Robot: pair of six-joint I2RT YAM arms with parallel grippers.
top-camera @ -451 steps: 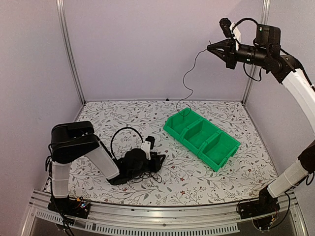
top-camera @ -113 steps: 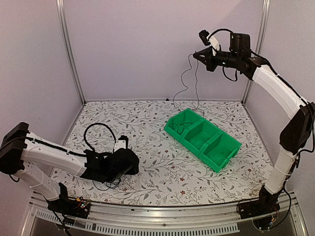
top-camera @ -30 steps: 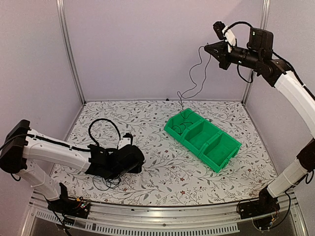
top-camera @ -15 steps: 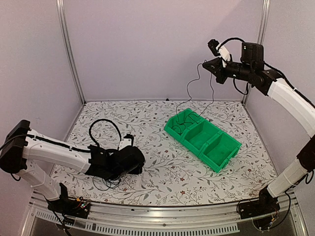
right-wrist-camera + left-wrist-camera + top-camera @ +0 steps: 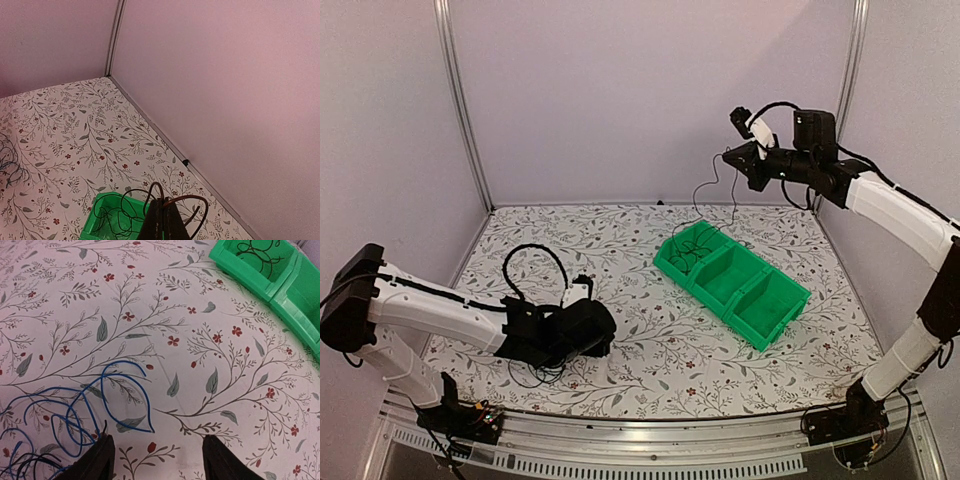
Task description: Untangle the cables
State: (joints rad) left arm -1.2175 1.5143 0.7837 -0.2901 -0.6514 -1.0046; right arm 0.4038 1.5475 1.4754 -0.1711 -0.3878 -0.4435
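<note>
Entry: right arm high over the far side of the desk (image 5: 670, 375), left arm low by the front-left corner.

Right gripper (image 5: 728, 159): jaws pressed together on one held cable (image 5: 700, 195). In the wrist view two short loops arch out just at the tips. Left gripper (image 5: 157, 450): jaws spread wide with nothing between them, hovering just off the desk beside the cable pile (image 5: 75, 412).

Location: the freed strand runs from the raised jaws down into the green bin (image 5: 705, 295), into the end compartment nearest the far edge, where coils (image 5: 260, 250) already lie. The rest sits in the pile near the front-left corner.

Orientation: the held cable's long axis is roughly vertical, top end at the jaws and lower end in the compartment, with a slack bulge partway. The pile is flat overlapping loops with no single axis. It reads blue in the wrist view and dark from above.

Step in hand, as I judge it: feeding the strand down into that compartment. To do it well:
- Stay centred over the compartment.
- Descend slowly, so the slack coils inside the walls and does not drape over the far rim.
- Open the jaws only when low.
- Hold the left arm clear of the pile.
</note>
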